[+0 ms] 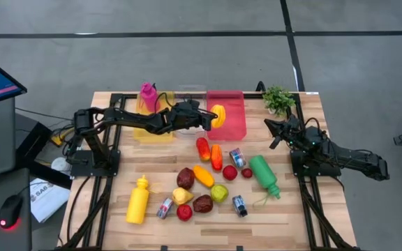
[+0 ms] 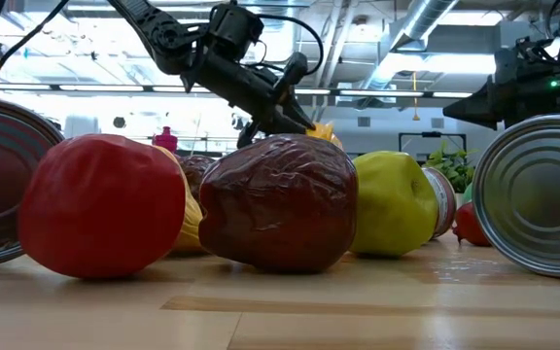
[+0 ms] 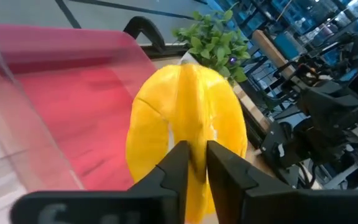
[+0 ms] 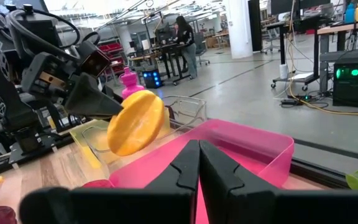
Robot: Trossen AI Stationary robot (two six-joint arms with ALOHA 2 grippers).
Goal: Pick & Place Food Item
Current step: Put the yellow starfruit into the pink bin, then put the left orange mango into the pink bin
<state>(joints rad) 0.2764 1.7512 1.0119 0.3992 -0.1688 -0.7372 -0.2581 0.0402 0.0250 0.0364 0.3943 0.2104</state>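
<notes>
Now the left hand [image 1: 213,117] pinches the yellow food item [image 1: 218,116] above the pink bin [image 1: 227,129] at the surface's far edge, and should part its fingers only once centred over the bin, while the right hand [image 1: 273,131], pressed together, waits near the plant [image 1: 278,98].

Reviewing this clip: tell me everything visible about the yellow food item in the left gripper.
The yellow food item is a rounded, smooth, glossy piece with lengthwise ridges, apparently plastic, like a toy bell pepper. The left gripper pinches one end with its fingers nearly together, holding it in the air above the pink bin at the table's far edge. Only the two dark fingers touch it; it has not reached the bin's floor.
</notes>
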